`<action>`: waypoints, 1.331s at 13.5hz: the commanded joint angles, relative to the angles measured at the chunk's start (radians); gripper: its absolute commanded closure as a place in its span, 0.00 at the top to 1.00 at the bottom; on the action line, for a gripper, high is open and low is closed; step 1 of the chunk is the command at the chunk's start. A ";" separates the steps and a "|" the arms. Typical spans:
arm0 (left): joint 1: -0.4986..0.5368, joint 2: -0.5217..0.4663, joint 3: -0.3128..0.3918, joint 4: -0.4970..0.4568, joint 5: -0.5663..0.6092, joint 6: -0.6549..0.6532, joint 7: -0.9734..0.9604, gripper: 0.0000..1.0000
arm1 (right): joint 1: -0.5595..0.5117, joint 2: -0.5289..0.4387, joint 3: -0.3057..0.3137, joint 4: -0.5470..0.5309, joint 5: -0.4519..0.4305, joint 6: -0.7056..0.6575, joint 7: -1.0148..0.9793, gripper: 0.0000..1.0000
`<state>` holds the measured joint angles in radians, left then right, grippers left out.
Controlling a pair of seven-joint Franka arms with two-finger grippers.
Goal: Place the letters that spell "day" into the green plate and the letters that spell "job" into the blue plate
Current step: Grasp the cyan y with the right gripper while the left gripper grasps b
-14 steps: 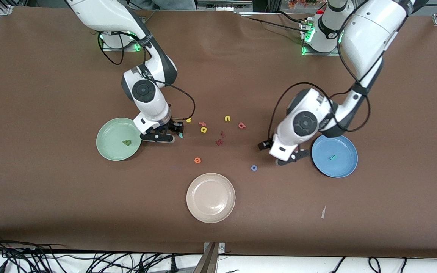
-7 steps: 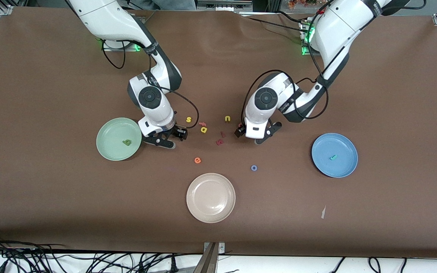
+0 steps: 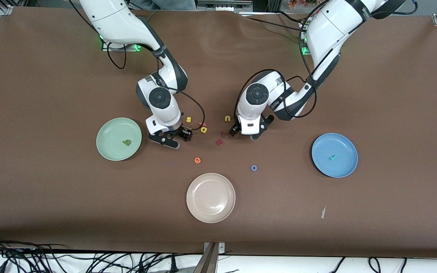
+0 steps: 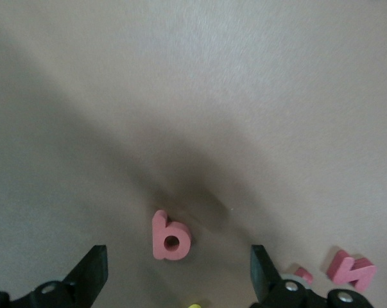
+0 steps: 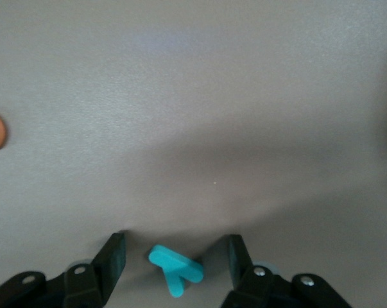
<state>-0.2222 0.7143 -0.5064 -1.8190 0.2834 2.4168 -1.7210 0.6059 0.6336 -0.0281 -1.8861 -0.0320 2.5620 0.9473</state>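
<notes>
My right gripper (image 3: 176,137) (image 5: 174,260) is open and low over the table beside the green plate (image 3: 108,131). The teal y (image 5: 175,269) lies between its fingers with a gap on each side. My left gripper (image 3: 245,133) (image 4: 177,276) is open over the salmon b (image 4: 169,236), which lies flat between its wide-apart fingers. In the front view both letters are hidden under the grippers. The dark green d (image 3: 127,142) lies in the green plate. The teal j (image 3: 332,157) lies in the blue plate (image 3: 344,146). The yellow a (image 3: 203,129) and blue o (image 3: 254,167) lie on the table.
Between the grippers lie a yellow s (image 3: 188,120), a yellow u (image 3: 227,118), a pink letter (image 3: 202,124) and dark red letters (image 3: 220,142). An orange e (image 3: 198,160) lies nearer the camera. A beige plate (image 3: 210,212) stands nearer still.
My left arm has swung from beside the blue plate to over the b. My right gripper has shifted away from the green plate and now straddles the y.
</notes>
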 commanded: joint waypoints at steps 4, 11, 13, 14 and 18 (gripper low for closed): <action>-0.020 0.002 0.012 -0.020 0.030 0.019 -0.032 0.70 | 0.034 0.028 -0.015 0.013 -0.017 0.021 0.039 0.61; -0.020 0.007 0.043 -0.013 0.031 0.018 -0.029 0.23 | 0.035 0.028 -0.015 0.008 -0.019 0.021 0.039 0.49; -0.013 0.004 0.046 -0.005 0.042 0.008 -0.022 0.13 | 0.035 0.028 -0.015 0.007 -0.019 0.021 0.039 0.48; -0.008 -0.001 0.048 0.012 0.042 -0.002 -0.019 0.08 | 0.037 0.028 -0.015 0.005 -0.019 0.021 0.039 0.46; 0.064 -0.009 0.040 0.183 0.017 -0.276 0.131 0.05 | 0.041 0.028 -0.015 -0.001 -0.020 0.023 0.039 0.31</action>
<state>-0.1977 0.7219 -0.4603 -1.7178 0.2960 2.2730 -1.6757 0.6314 0.6329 -0.0375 -1.8819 -0.0383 2.5766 0.9626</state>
